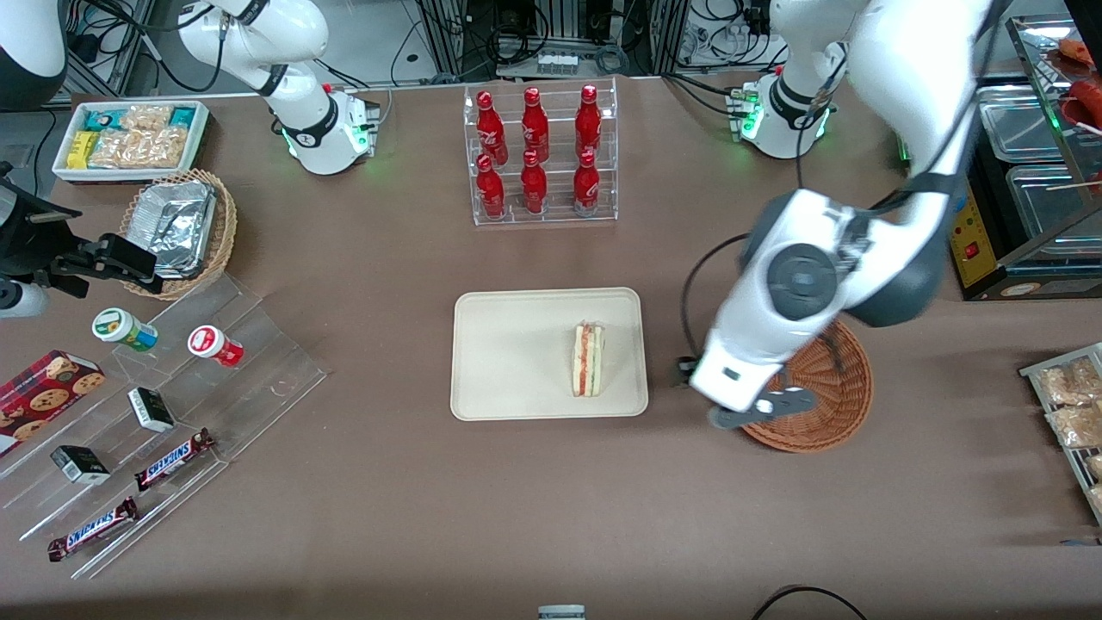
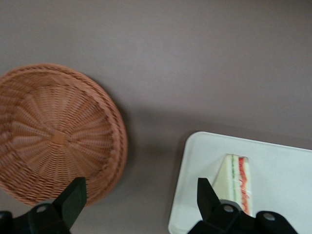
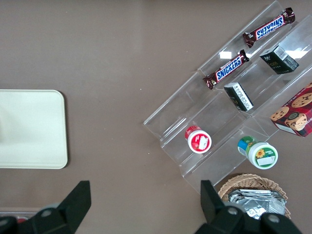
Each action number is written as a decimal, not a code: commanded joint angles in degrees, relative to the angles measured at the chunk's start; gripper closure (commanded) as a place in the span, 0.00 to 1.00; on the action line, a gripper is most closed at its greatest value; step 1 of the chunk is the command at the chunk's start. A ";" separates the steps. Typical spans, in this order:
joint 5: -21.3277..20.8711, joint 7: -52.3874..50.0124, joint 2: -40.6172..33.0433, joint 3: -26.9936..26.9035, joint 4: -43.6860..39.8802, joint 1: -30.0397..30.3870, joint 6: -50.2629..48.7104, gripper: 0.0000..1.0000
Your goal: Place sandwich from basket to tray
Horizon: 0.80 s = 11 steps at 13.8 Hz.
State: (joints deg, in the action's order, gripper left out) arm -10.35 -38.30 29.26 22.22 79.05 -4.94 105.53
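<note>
One sandwich [image 1: 589, 359] lies on one cream tray [image 1: 516, 379]. One reddish-brown wicker basket [image 1: 831, 392] sits beside it, with one gripper [image 2: 139, 197] above, fingers spread. Six red bottles [image 1: 535, 151] stand in one clear rack [image 1: 541, 215]. One lighter wicker basket [image 1: 222, 226] holds foil trays [image 1: 176, 226], number unclear. One white bin [image 1: 69, 168] holds snack packets. On one clear stepped stand [image 1: 258, 344]: two Snickers bars [image 1: 172, 459], two dark small boxes [image 1: 151, 408], two lidded cups [image 1: 215, 344]. One cookie box [image 1: 43, 396] lies alongside.
</note>
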 commanded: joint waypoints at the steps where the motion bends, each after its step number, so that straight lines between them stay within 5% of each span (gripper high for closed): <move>1: 1.48 4.89 -2.89 0.46 0.57 3.78 -3.47 0.00; 11: 1.30 19.38 -8.69 0.28 -5.14 13.19 -22.18 0.00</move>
State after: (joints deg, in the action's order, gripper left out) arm -9.71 -22.49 23.72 22.16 73.16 6.43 86.82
